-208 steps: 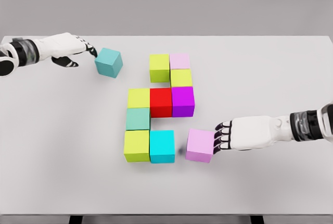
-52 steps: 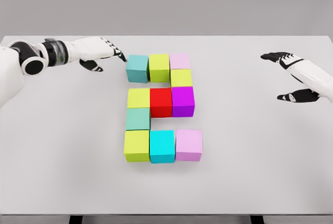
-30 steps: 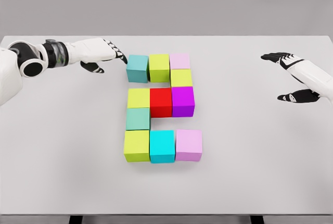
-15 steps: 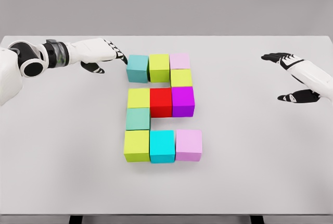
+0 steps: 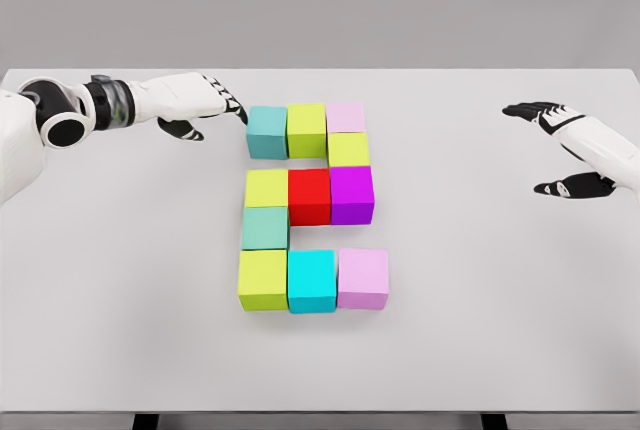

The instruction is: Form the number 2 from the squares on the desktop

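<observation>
Coloured cubes lie on the white table point(image 5: 500, 300) in the shape of a 2. Its top row is a teal cube point(image 5: 267, 131), a yellow-green cube point(image 5: 306, 129) and a pale pink cube point(image 5: 346, 117). Below come a yellow-green cube point(image 5: 348, 150), then a yellow-green, red point(image 5: 309, 196) and purple cube point(image 5: 351, 194). A sea-green cube point(image 5: 265, 228) leads down to a lime point(image 5: 263, 279), cyan point(image 5: 311, 280) and pink cube point(image 5: 363, 277). My left hand point(image 5: 215, 105) is open, fingertips at the teal cube's left side. My right hand point(image 5: 560, 145) hovers open at the far right.
Bare tabletop surrounds the cube figure on all sides. The table's far edge runs just behind the top row, and its front edge lies near the bottom of the view.
Over the last seconds the teal cube was pushed against the top row and the pink cube joined the bottom row. In the last second the left hand shifted slightly; the right stayed still.
</observation>
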Robot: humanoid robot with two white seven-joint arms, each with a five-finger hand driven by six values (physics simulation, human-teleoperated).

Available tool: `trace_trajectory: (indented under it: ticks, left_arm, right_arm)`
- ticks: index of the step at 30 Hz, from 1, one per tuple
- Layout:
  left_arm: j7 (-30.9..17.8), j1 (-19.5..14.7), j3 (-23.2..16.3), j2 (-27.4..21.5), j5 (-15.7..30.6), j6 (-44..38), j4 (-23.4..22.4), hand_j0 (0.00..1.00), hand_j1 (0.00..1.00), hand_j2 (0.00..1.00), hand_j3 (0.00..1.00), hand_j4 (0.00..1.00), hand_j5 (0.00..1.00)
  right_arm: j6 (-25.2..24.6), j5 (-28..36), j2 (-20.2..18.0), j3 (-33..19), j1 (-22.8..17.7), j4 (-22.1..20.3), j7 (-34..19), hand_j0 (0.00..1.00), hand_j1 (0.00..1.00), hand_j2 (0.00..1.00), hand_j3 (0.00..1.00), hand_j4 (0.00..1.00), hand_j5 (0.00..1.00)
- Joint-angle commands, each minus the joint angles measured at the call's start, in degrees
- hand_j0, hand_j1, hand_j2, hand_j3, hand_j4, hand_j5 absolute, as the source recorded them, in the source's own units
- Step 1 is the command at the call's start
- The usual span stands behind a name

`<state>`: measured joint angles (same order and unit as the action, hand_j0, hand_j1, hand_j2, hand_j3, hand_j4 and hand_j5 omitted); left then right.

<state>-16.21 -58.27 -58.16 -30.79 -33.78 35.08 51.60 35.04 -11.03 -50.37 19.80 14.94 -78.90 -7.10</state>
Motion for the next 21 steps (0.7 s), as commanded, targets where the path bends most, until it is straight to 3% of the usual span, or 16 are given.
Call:
trace_trajectory:
  ticks: [1, 10, 12, 13, 21]
  left_arm:
    - [0.0, 0.0, 0.2, -0.1, 0.3, -0.1, 0.0, 0.78, 0.78, 0.78, 0.78, 0.78, 0.78]
    - [0.1, -0.3, 0.4, -2.6, 0.8, -0.1, -0.9, 0.83, 0.83, 0.83, 0.83, 0.83, 0.83]
    - [0.5, -0.4, 0.6, -5.7, 1.3, -0.1, -0.8, 0.97, 0.97, 0.97, 0.97, 0.97, 0.97]
    - [0.6, -0.3, 0.9, -8.4, 3.1, -0.1, -0.7, 1.00, 1.00, 1.00, 1.00, 1.00, 1.00]
    - [0.7, 0.1, 2.0, -20.4, 8.9, -0.1, -0.5, 1.00, 1.00, 1.00, 1.00, 1.00, 1.00]
  right_arm:
    - [0.0, 0.4, -0.1, -0.1, 0.0, 0.0, 0.0, 1.00, 1.00, 1.00, 1.00, 1.00, 1.00]
    - [0.0, 0.4, -0.1, 0.0, 0.0, 0.0, 0.1, 1.00, 1.00, 1.00, 1.00, 1.00, 1.00]
    - [0.0, 0.4, -0.1, 0.0, 0.0, -0.1, 0.0, 1.00, 1.00, 1.00, 1.00, 1.00, 1.00]
    - [0.0, 0.4, -0.1, 0.0, 0.0, 0.0, 0.1, 1.00, 1.00, 1.00, 1.00, 1.00, 1.00]
    - [0.0, 0.4, -0.1, 0.0, 0.0, -0.1, 0.1, 1.00, 1.00, 1.00, 1.00, 1.00, 1.00]
